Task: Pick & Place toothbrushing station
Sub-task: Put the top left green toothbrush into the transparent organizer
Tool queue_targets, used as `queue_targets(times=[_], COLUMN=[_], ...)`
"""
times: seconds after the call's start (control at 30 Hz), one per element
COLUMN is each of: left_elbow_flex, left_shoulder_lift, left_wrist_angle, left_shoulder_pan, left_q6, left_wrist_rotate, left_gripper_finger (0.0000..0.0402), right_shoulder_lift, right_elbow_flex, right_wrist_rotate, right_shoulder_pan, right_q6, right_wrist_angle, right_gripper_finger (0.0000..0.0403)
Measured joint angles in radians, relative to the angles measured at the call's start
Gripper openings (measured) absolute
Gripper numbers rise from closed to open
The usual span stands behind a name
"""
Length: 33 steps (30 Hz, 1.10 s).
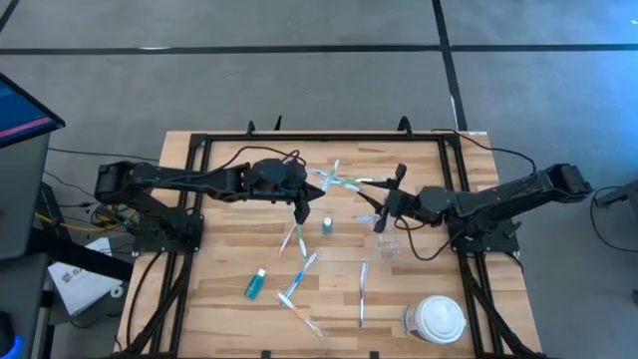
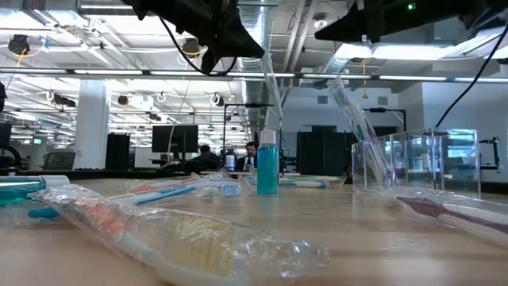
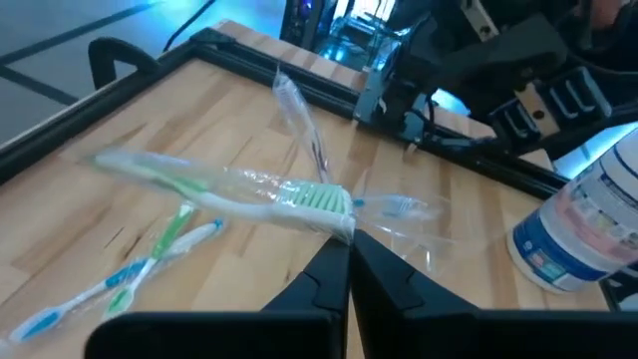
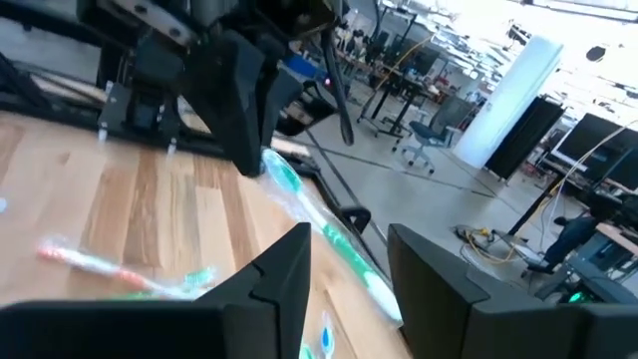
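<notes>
My left gripper (image 1: 302, 212) is over the table's middle, shut on a clear-wrapped toothbrush with green bristles (image 3: 249, 194). My right gripper (image 1: 383, 217) hangs partly open just beyond the small clear cup (image 1: 389, 243), which also shows in the low view (image 2: 417, 163). A wrapped green-and-white toothbrush (image 4: 334, 244) shows beyond its fingers, in my left gripper. In the low view a wrapped toothbrush (image 2: 355, 119) slants from under that gripper down to the cup's left wall. A small teal bottle (image 1: 326, 223) stands upright between the grippers. Several toothbrushes (image 1: 297, 284) lie loose on the table. My left gripper pinches the wrapped toothbrush at its bristle end (image 3: 334, 214) between its two shut fingertips. The handle reaches away from the fingers over the table. My right gripper: its partly open fingers have nothing between them.
A large white round lidded container (image 1: 436, 319) stands at the near right. A teal tube (image 1: 256, 285) lies at the near left. More wrapped toothbrushes lie at the far middle (image 1: 339, 179) and near the front edge (image 2: 182, 238). A black frame (image 1: 199, 140) borders the tabletop.
</notes>
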Motion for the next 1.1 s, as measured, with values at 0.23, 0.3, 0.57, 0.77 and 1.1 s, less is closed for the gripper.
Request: queue_targets(times=[0.23, 0.3, 0.57, 0.77, 1.1], left_elbow_flex=[0.0, 0.0, 0.0, 0.0, 0.0], left_shoulder_lift=[-0.008, -0.008, -0.015, -0.015, -0.015], left_wrist_angle=[-0.008, -0.009, -0.007, -0.007, -0.004], left_shoulder_pan=[0.0, 0.0, 0.0, 0.0, 0.0], left_q6=[-0.003, -0.004, -0.016, -0.023, -0.032], left_wrist_rotate=[0.021, 0.021, 0.045, 0.078, 0.132], left_gripper_finger=[0.0, 0.0, 0.0, 0.0, 0.0], right_shoulder_lift=[0.02, 0.025, 0.05, 0.09, 0.266], right_elbow_flex=[0.024, 0.021, 0.023, 0.042, 0.17], right_wrist_rotate=[0.0, 0.0, 0.0, -0.001, -0.001], right_shoulder_pan=[0.0, 0.0, 0.0, 0.0, 0.0], right_q6=[-0.036, -0.043, -0.088, -0.112, -0.219], right_wrist_angle=[0.007, -0.01, 0.035, 0.051, 0.023], right_gripper_finger=[0.0129, 0.0129, 0.0128, 0.013, 0.0131])
